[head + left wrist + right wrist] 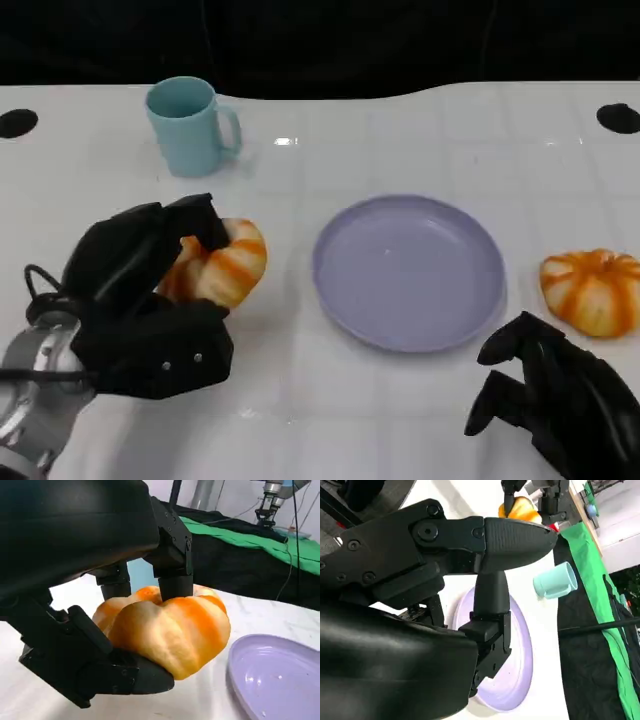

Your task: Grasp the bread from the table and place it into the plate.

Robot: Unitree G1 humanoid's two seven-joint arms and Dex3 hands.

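An orange-striped bread roll (228, 262) is left of the lavender plate (408, 270), and my left hand (140, 300) grips it. In the left wrist view the fingers (172, 567) press on top of the roll (170, 630) and the thumb (125, 675) sits under it, with the plate's rim (250, 652) just beyond. The roll is raised off the table. The plate holds nothing. My right hand (555, 395) hovers near the table's front right, fingers apart and holding nothing. The right wrist view shows its fingers (490, 600) beside the plate (517, 680).
A second striped bread roll (592, 290) lies right of the plate, just beyond my right hand. A teal mug (190, 125) stands at the back left. Black cloth borders the white table's far edge.
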